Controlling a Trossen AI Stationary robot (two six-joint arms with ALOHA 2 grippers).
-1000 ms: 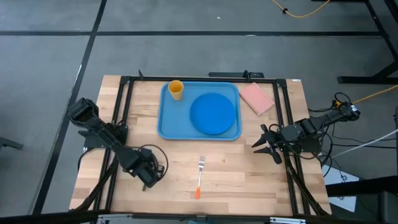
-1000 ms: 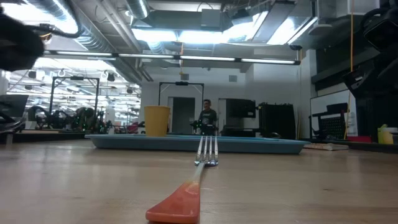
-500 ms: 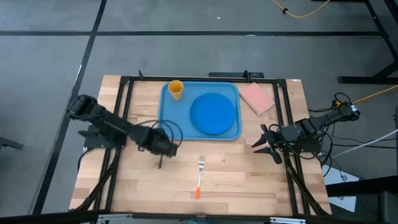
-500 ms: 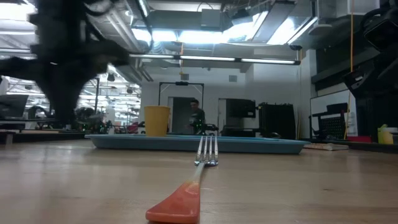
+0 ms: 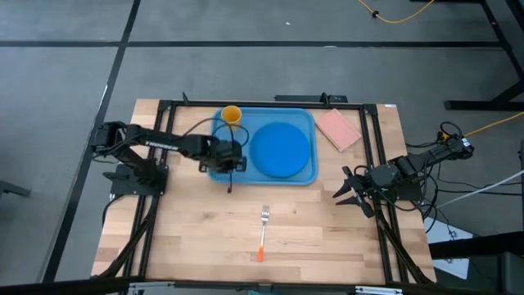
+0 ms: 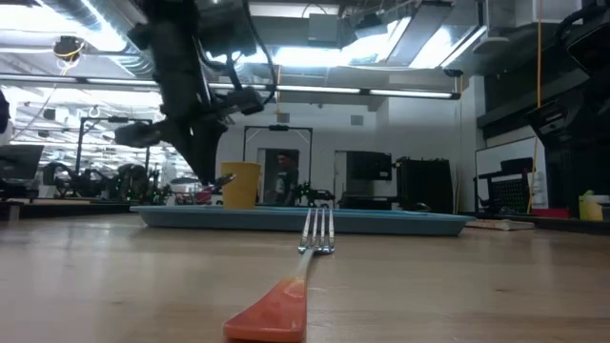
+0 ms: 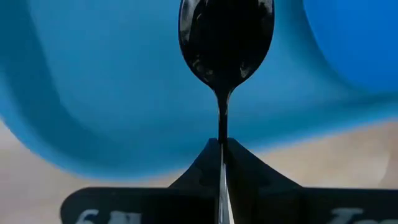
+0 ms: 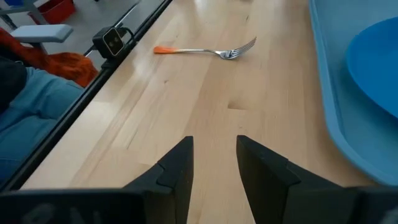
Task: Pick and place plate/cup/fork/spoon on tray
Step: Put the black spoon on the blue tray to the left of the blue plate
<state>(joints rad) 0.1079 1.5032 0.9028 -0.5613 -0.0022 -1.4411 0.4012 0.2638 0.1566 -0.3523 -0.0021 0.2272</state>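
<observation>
High view: left claw (image 5: 230, 157) at centre-left of the frame, over the near-left corner of the tray (image 5: 218, 168), clenched on the thin handle of the spoon (image 5: 229, 183). Spoon's tip hanging past the tray's rim toward the bare tabletop (image 5: 327, 238).

Left wrist view: spoon (image 7: 225, 43) held upright between the two dark fingers (image 7: 199, 171), oval bowl at top centre of the frame, blue tray floor (image 7: 112, 93) behind it. Pale characters along the bottom edge of the frame, cut off and unreadable.

High view, upper centre: cup (image 5: 232, 115) standing in the tray's far-left corner; plate (image 5: 281, 149) lying flat on the tray's right half. Pink pad (image 5: 338, 129) just right of the tray, on the tabletop.

High view, lower centre: fork (image 5: 263, 232) lying on the tabletop well apart from the tray, tines toward the tray, orange handle toward the lower edge.

Right claw (image 5: 350, 193) at the right edge of the tabletop, released, fingers (image 8: 180, 168) apart and holding nothing in the right wrist view.

Low view: fork (image 6: 295, 276) in the foreground at centre, cup (image 6: 240, 185) and tray (image 6: 381, 220) behind it; person standing far off in the room.
</observation>
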